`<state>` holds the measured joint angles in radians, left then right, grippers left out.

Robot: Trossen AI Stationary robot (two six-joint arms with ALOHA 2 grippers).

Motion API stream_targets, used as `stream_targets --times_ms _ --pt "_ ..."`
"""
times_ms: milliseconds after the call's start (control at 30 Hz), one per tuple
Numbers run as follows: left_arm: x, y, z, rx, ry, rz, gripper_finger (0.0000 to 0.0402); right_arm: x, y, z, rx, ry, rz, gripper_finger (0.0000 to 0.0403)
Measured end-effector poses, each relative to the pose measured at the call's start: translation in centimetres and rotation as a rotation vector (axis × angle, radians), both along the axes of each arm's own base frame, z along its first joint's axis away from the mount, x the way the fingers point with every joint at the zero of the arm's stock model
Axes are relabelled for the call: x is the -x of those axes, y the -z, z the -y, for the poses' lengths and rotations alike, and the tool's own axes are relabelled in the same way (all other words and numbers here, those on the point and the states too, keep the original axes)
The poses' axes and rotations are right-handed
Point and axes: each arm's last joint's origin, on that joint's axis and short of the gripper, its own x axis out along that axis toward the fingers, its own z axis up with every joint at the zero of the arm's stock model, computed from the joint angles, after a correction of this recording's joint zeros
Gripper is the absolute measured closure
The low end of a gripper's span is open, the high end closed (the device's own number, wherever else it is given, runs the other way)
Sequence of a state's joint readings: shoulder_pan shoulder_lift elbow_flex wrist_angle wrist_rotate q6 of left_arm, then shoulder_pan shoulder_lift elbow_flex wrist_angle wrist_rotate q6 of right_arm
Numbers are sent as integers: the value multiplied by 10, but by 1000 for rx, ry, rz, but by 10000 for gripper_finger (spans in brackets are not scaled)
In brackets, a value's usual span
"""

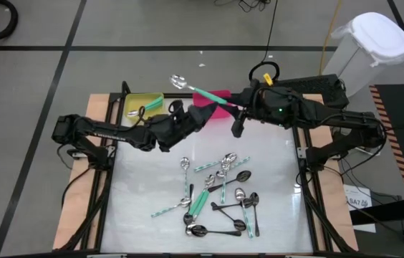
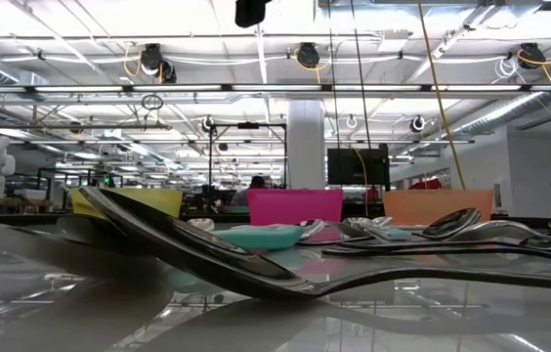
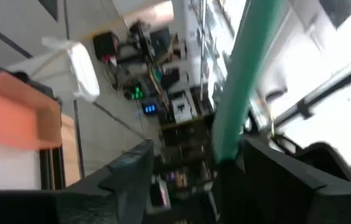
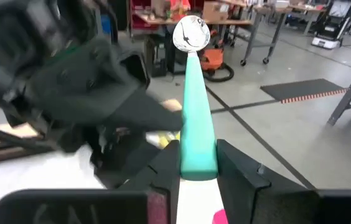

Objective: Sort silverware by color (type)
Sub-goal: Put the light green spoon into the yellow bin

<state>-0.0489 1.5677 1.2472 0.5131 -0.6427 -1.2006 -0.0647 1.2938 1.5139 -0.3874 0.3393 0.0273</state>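
Both arms meet high over the far side of the table (image 1: 273, 215), right above the bins. The right gripper (image 4: 197, 163) has its fingers pressed onto the end of a teal-handled spoon (image 1: 200, 90), pinching the handle between them. From the right wrist view that teal handle runs straight out from between the fingers, with the shiny bowl at the far tip.

From above, the spoon lies at a slant in the air, bowl toward the yellow bin (image 1: 142, 104), handle end toward the right arm, passing over the pink bin (image 1: 220, 95). The left gripper (image 1: 200, 115) sits just below the middle of the handle. Its fingers are spread apart: in the left wrist view the teal handle stands between the two dark fingers (image 3: 132, 171), closer to one of them, with a clear gap on the other side. So only the right side grips it.

Down on the white table, the rest of the spoons (image 1: 220, 197) lie in a loose scatter toward the near side: several with teal handles, several silver with teal-and-white patterned handles, a few dark ones, some crossing one another. More teal-handled spoons lie inside the yellow bin.

The level view shows yellow, pink and an orange bin (image 2: 437, 205) in a row at the back, with spoons lying blurred in front.
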Motion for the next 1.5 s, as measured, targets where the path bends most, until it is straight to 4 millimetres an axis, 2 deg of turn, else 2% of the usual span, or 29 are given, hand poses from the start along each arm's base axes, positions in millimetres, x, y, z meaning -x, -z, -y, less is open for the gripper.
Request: stream_targets --times_ms 100,233,533,700,800,967,1067,1133,1333,1433,1500 --pt "-1 1 6 -40 56 -28 138 10 -4 2 -14 13 4 329" --pt "9 -12 9 -133 75 -47 136 25 -7 2 -33 26 -19 329" --pt "57 -49 14 -438 224 -274 136 53 -11 1 -128 50 -37 329" --pt "77 -94 19 -684 279 -461 135 49 -6 -1 -193 -23 -64 329" --pt "85 -127 17 -762 322 -579 135 40 0 -2 -239 -43 -78 329" --pt "93 -153 10 -820 428 -838 135 20 12 -5 -307 -78 -117 328" --pt "97 -161 8 -857 499 -943 135 5 18 -9 -331 -134 -114 327" --pt "98 -159 8 -875 552 -1028 135 -5 22 -13 -339 -167 -117 328" --pt "80 -133 13 -921 775 -1160 135 -28 33 -20 -365 -198 -112 329" --pt "79 -125 17 -938 862 -1222 135 -34 38 -23 -373 -203 -124 329" --pt "70 -117 19 -958 883 -1253 135 -36 40 -25 -372 -209 -125 329"
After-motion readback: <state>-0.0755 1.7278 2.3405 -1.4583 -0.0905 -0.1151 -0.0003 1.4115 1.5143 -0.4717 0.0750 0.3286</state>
